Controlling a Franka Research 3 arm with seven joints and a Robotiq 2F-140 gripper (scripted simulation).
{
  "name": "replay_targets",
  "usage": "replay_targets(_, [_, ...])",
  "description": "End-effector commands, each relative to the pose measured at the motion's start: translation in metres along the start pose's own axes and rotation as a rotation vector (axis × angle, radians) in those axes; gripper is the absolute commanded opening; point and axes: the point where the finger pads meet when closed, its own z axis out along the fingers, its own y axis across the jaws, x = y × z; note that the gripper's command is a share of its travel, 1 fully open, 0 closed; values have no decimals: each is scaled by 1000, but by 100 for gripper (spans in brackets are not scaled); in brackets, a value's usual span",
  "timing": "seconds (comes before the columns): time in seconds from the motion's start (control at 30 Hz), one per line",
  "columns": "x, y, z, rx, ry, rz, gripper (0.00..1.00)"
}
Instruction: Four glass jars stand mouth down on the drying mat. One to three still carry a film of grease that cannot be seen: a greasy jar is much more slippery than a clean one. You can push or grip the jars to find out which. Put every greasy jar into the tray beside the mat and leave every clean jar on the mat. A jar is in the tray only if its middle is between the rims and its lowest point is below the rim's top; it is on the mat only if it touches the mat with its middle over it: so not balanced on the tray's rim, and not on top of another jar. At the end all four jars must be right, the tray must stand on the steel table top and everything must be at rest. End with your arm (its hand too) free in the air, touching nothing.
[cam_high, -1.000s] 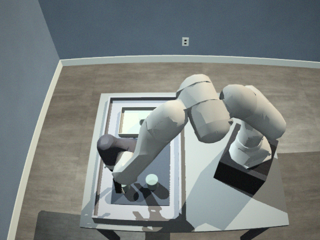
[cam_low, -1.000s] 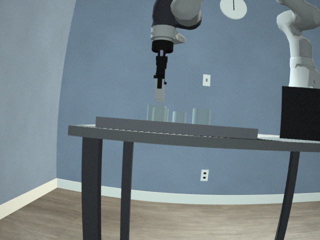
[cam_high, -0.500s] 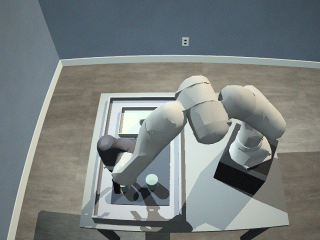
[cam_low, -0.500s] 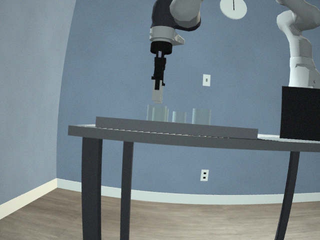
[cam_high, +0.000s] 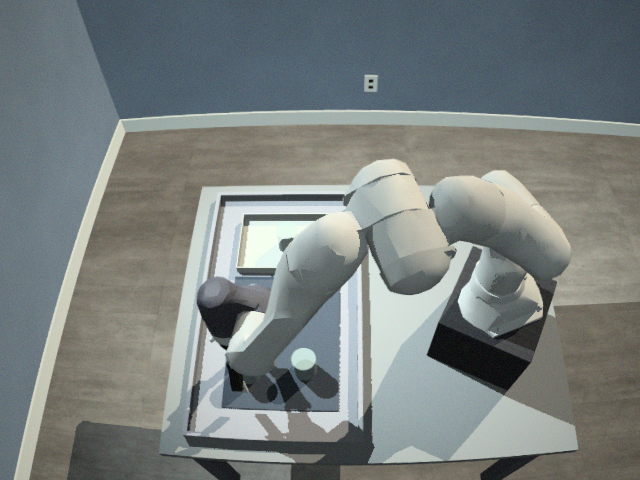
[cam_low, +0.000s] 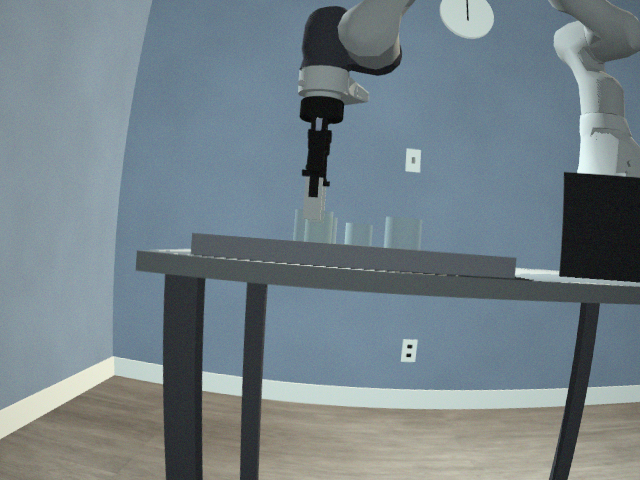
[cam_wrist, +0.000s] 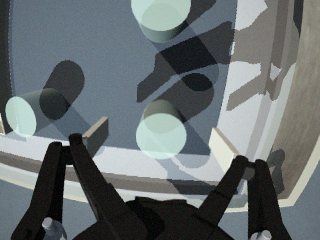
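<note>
The gripper (cam_low: 313, 220) (cam_wrist: 160, 142) is open, its fingertips on either side of one upright jar (cam_wrist: 161, 136), about level with its top; no contact shows. This jar stands near the mat's front left corner. A second jar (cam_high: 303, 360) (cam_low: 403, 233) (cam_wrist: 161, 14) stands to its right on the mat (cam_high: 331, 320) (cam_wrist: 110, 50). A third jar (cam_wrist: 21, 117) stands on the mat nearer the tray, hidden by the arm in the top view. The tray (cam_high: 258, 271) lies behind the mat; a pale jar (cam_high: 287, 228) shows in it, partly hidden by the arm.
A raised rim (cam_high: 279, 434) (cam_low: 351, 255) runs around the table area with the mat and tray. The arm covers much of the mat and the tray's right part in the top view. The black robot base block (cam_high: 480, 356) (cam_low: 599, 227) stands at the right.
</note>
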Motion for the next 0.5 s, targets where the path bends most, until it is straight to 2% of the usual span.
replay_targets(0.0, [-2,0,6,-2,-7,-3,100])
replay_targets(0.17, [-2,0,16,-2,-7,-3,100])
replay_targets(0.47, [-2,0,16,-2,-7,-3,100])
